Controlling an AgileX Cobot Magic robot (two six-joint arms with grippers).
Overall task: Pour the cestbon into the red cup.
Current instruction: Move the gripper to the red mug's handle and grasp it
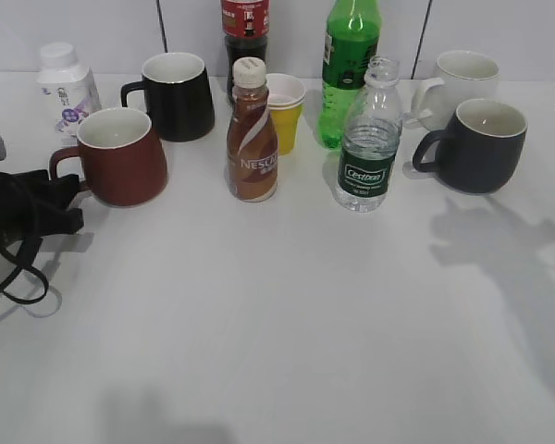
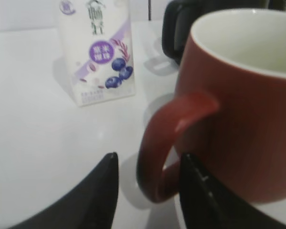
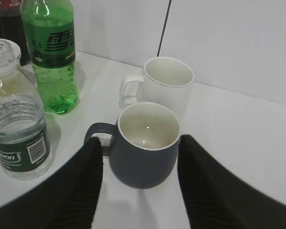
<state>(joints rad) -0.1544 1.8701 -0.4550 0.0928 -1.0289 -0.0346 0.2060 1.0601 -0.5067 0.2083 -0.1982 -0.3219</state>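
The red cup (image 1: 120,157) stands at the left of the table, with its handle pointing left. My left gripper (image 1: 51,199) is open at table height with its two fingers on either side of that handle (image 2: 155,152); in the left wrist view a gap shows between the left finger and the handle, and the gripper (image 2: 149,156) has not closed. The cestbon (image 1: 368,139) stands upright and uncapped right of centre, and also shows in the right wrist view (image 3: 14,129). My right gripper (image 3: 140,143) is open and empty short of a dark grey mug, right of the bottle.
A brown Nescafe bottle (image 1: 252,134), yellow paper cup (image 1: 285,111), black mug (image 1: 176,92), green bottle (image 1: 350,69) and a dark soda bottle (image 1: 245,32) stand mid-back. A white milk bottle (image 2: 97,52) is behind the red cup. A dark grey mug (image 3: 145,148) and white mug (image 3: 167,86) are at the right.
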